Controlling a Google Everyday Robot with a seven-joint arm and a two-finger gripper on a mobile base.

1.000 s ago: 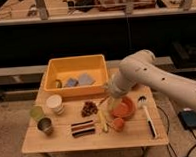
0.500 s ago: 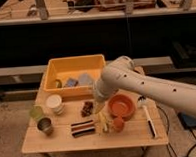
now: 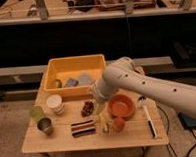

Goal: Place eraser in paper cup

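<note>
The eraser (image 3: 83, 128), a dark flat block with reddish and pale stripes, lies near the front edge of the wooden table, left of centre. The paper cup (image 3: 55, 103), short and white-cream, stands upright at the table's left, behind and to the left of the eraser. My white arm reaches in from the right. Its gripper (image 3: 97, 100) hangs over the middle of the table, above and to the right of the eraser and apart from it. The gripper's end is partly hidden by the arm's wrist.
A yellow bin (image 3: 55, 70) with grey blocks (image 3: 71, 82) stands at the back. A green cup (image 3: 36, 113) and a grey metal cup (image 3: 45, 126) stand at the left. An orange bowl (image 3: 122, 105), a brown lump (image 3: 87, 108), a small orange object (image 3: 118, 124) and a white utensil (image 3: 149, 121) lie nearby.
The arm has swung left from the table's right side, and the gripper has come over the middle of the table, nearer the eraser. The objects have not moved.
</note>
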